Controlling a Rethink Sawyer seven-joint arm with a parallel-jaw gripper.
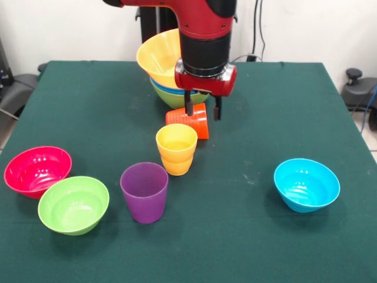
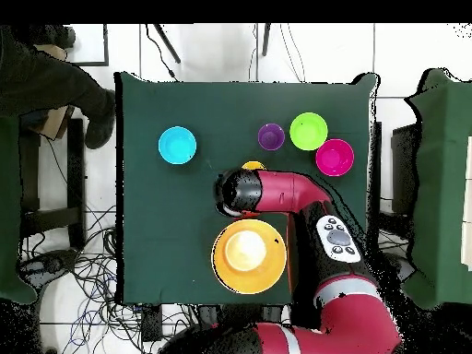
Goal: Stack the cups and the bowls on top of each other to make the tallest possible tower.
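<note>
Gripper [image 1: 202, 111] fingers spread, near the tipped-over orange-red cup [image 1: 189, 122] mid-table. Green tablecloth [image 1: 253, 236], white wall [image 1: 306, 29] behind. Left to right in the front view: pink-red bowl [image 1: 37, 170], green bowl [image 1: 73, 204], purple cup [image 1: 144, 191], yellow cup [image 1: 176, 148], light-blue bowl [image 1: 306, 184]. Tower [image 1: 162, 71] stands behind the arm [image 1: 203, 29]. Cables on the tiled floor [image 2: 78, 267], overhead.

purple cup [image 1: 144, 191], yellow cup [image 1: 176, 148], ribbed orange-red cup [image 1: 191, 121], dark green table [image 1: 259, 230].
</note>
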